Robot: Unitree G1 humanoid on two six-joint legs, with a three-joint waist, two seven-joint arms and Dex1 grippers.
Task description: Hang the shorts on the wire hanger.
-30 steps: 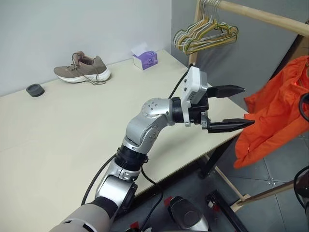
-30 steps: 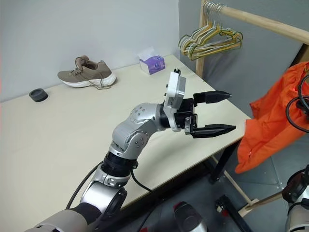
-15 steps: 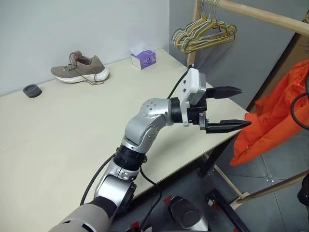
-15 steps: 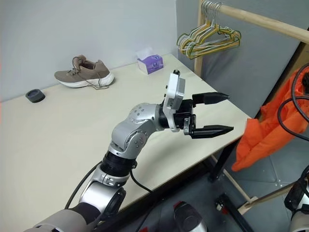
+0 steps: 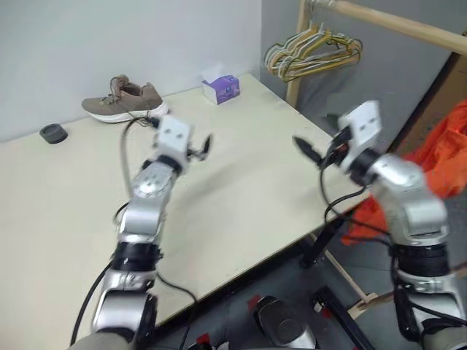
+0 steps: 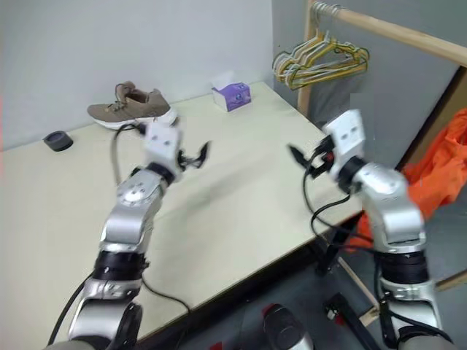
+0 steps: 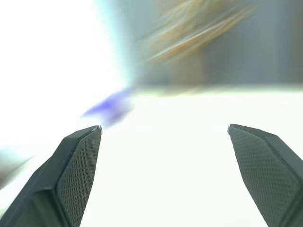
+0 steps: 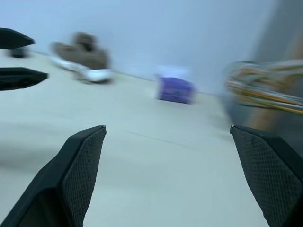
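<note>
Both grippers sit over the table with jaws spread wide and nothing between them: left gripper out toward the shoe side, right gripper nearer the table's right edge.

The shorts hang off to my right, beyond the table edge and behind my right arm, a bright orange drape. I judge them light, limp and a bit slippery (thin fabric, will sag and slide off a wire). Best hold is probably the gathered waistband, pinched through both layers; I cannot pick it out from here.

I cannot single out the olive wire hanger; a bunch of hangers hangs on the wooden rail.

Table: pale, smooth. A shoe, tissue box and small dark disc sit along its far side by the grey wall.
</note>
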